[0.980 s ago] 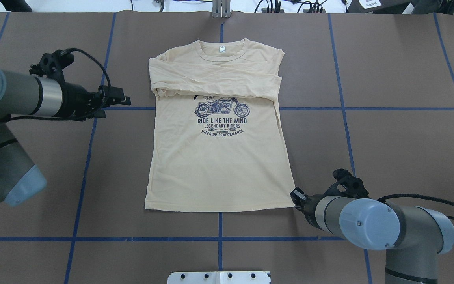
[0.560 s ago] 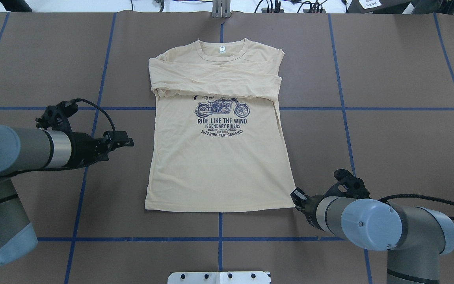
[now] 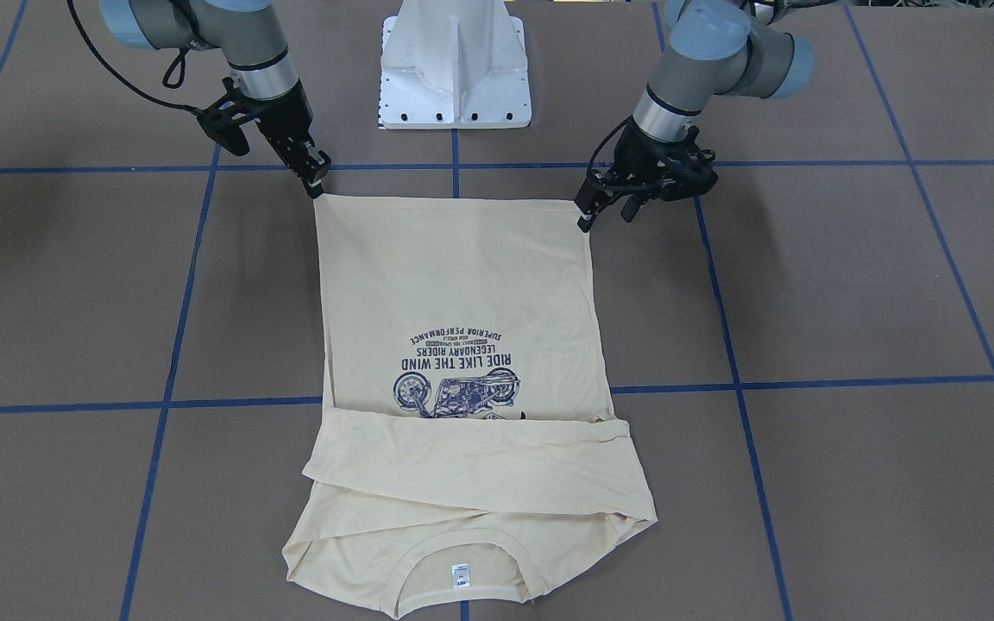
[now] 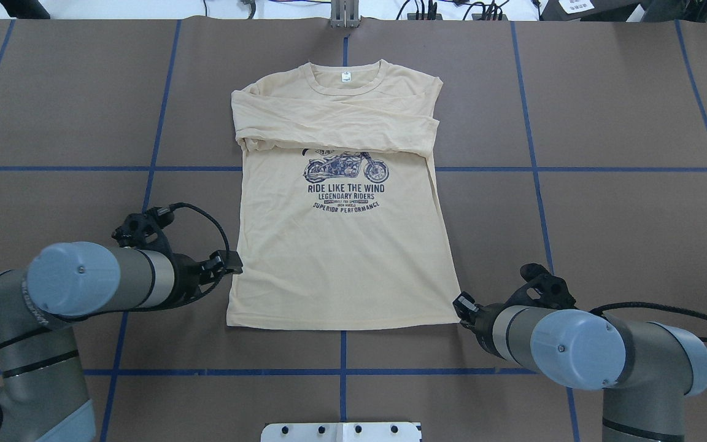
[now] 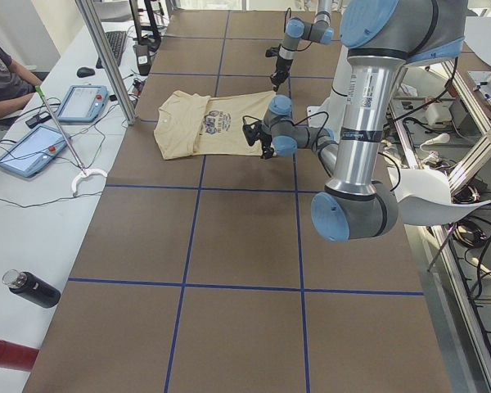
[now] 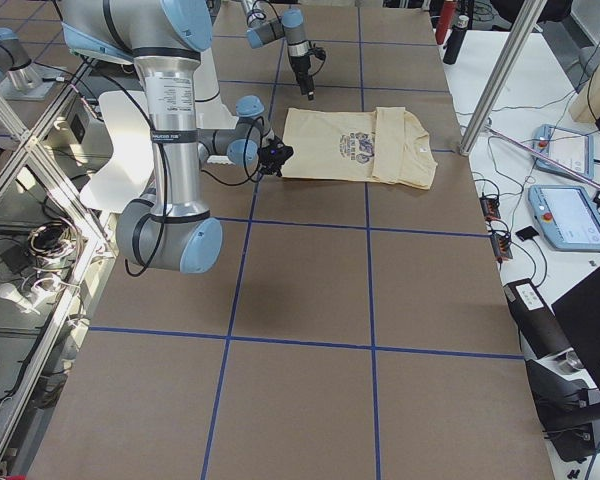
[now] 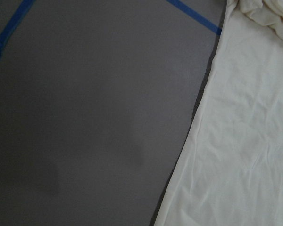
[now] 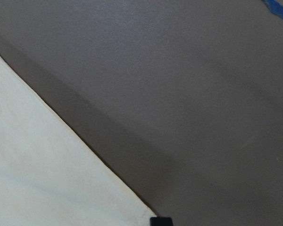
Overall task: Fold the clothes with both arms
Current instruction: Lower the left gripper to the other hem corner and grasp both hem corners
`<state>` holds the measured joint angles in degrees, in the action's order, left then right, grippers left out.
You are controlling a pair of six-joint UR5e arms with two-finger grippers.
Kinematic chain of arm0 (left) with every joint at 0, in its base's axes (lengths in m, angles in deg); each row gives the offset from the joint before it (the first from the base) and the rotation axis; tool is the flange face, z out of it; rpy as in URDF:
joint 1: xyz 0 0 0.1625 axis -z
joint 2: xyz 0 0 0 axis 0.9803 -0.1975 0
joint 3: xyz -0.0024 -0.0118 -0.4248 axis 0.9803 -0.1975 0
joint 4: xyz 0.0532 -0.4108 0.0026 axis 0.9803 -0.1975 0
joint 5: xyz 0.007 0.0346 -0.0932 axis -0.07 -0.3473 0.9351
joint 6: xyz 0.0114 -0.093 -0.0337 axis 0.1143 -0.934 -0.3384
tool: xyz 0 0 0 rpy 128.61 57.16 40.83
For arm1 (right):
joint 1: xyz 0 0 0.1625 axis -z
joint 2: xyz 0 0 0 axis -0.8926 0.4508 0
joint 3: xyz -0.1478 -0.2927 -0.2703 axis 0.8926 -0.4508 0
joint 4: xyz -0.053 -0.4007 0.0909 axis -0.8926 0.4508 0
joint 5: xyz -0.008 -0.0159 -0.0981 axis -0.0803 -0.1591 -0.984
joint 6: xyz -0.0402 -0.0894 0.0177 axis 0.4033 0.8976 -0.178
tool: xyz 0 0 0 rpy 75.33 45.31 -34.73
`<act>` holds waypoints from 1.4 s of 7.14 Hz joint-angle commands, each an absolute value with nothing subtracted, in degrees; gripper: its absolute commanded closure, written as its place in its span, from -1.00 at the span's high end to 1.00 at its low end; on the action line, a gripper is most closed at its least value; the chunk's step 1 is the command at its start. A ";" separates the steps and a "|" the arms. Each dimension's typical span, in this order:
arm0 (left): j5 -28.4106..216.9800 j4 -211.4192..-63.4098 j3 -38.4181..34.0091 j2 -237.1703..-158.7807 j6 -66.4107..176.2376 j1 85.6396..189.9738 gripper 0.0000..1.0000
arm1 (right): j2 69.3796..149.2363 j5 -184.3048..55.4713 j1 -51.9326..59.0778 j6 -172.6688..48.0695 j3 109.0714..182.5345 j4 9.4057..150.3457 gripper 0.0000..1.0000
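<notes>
The pale cream shirt (image 4: 341,264) lies flat, print up, with both sleeves folded across the chest (image 3: 462,466). Its hem faces the robot. My right gripper (image 4: 464,305) sits low at the hem's right corner (image 3: 317,188), its fingers close together and looking shut on that corner. The right wrist view shows the cloth's corner (image 8: 61,179) ending at one black fingertip (image 8: 160,221). My left gripper (image 4: 231,264) hangs open by the shirt's left edge, near the other hem corner (image 3: 592,216). The left wrist view shows only the side seam (image 7: 236,141), no fingers.
The brown table mat carries a blue tape grid (image 4: 341,371). The white pedestal base (image 3: 454,69) stands just behind the hem. A person's arm and two tablets (image 5: 82,102) are at the far bench. Bottles (image 5: 33,286) lie beside the mat.
My left arm has swung from beside the folded sleeve down toward the robot, to the shirt's lower left edge. The right arm and the shirt have not moved.
</notes>
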<state>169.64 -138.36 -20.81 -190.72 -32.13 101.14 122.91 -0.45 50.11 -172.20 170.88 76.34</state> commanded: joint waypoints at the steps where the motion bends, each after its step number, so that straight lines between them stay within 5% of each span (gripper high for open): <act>1: 169.52 -133.90 -20.66 -192.80 -33.80 98.48 0.64 | 122.82 -0.51 50.11 -172.27 170.85 76.34 -1.00; 3: 169.52 -133.81 -19.96 -192.53 -34.33 97.69 0.41 | 123.00 -0.51 50.11 -172.27 170.67 76.34 -1.00; 10: 170.14 -133.72 -19.43 -192.62 -36.25 96.20 0.14 | 122.82 -0.51 50.20 -172.27 170.76 76.34 -1.00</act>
<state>170.14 -133.73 -19.35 -192.65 -34.99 96.96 122.83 -0.52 50.19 -172.27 170.72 76.34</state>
